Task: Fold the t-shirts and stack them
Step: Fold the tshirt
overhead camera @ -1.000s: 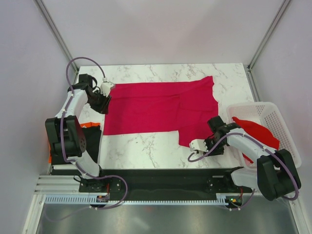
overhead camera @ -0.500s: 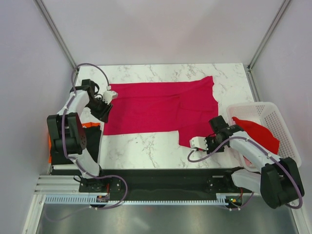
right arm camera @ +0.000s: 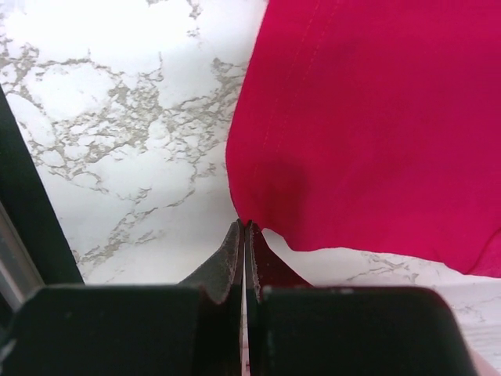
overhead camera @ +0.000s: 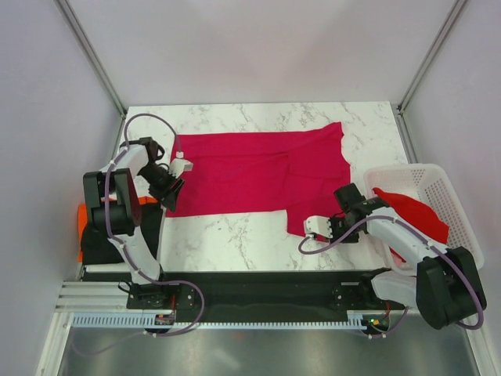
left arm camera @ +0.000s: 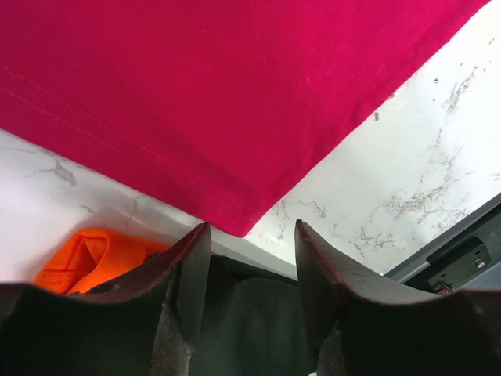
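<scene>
At least four t-shirts: crimson (overhead camera: 250, 172), red (overhead camera: 411, 207), orange (left arm camera: 86, 254), black; left jaws open, right jaws shut.

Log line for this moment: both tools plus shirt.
left tool: open, at crimson t-shirt corner | right tool: shut on its near hem | shirt: spread on table
</scene>
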{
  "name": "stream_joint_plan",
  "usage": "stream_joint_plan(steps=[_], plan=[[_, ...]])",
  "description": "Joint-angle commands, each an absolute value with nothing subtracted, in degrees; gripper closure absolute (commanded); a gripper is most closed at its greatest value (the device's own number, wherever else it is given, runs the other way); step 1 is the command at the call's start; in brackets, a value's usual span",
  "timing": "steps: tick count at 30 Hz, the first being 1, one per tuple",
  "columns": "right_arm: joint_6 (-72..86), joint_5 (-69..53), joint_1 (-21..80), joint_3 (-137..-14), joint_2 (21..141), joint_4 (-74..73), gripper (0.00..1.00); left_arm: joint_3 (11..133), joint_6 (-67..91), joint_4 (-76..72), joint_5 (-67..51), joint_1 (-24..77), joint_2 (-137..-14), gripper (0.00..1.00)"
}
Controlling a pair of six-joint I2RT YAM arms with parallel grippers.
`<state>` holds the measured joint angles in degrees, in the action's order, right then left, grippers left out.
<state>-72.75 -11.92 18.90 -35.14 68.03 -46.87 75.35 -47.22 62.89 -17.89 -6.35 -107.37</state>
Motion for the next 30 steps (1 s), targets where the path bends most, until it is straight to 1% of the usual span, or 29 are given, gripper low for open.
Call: stream_joint_plan(steps=[1,11,13,15,18,20,21,22,23,27,30], plan=[[-72.2,-12.5,18.9,-38.3,69.2,-45.7,1.00,76.6,-48.4,63.6,-16.3,-6.3,-109.7,0.45],[-71.7,-12.7,18.8,-38.8,70.3,-45.0,1.00,75.0,-46.1,59.7,-11.4,-6.3,-113.0,0.43],[-71.8,-12.6,18.8,-38.7,70.2,-44.9,1.00,74.2,-46.1,59.5,-10.9,-6.3,-113.3,0.46],[-71.8,-12.4,18.8,-38.5,70.2,-44.6,1.00,73.8,-46.1,59.7,-10.7,-6.2,-113.2,0.53],[-70.8,-12.2,18.9,-37.9,70.3,-43.9,1.00,72.4,-46.2,60.2,-11.0,-6.3,-112.2,0.60],[-69.4,-12.2,18.9,-37.7,70.5,-43.1,1.00,72.1,-46.2,60.5,-11.4,-6.2,-111.7,0.60],[-68.8,-12.2,18.9,-37.6,70.6,-42.8,1.00,72.0,-46.2,60.7,-11.5,-6.2,-111.4,0.63],[-68.2,-12.1,18.9,-37.5,70.8,-42.4,1.00,72.0,-46.2,61.0,-11.5,-6.2,-111.4,0.63],[-66.9,-12.0,18.8,-37.5,70.8,-41.8,1.00,72.2,-46.1,61.5,-11.6,-6.0,-111.4,0.63],[-63.6,-12.0,18.9,-37.6,70.9,-40.3,1.00,71.9,-46.1,63.2,-11.7,-5.6,-111.2,0.55],[-62.6,-12.0,18.9,-37.4,70.8,-39.8,1.00,71.1,-46.4,63.8,-11.3,-4.8,-110.6,0.52]])
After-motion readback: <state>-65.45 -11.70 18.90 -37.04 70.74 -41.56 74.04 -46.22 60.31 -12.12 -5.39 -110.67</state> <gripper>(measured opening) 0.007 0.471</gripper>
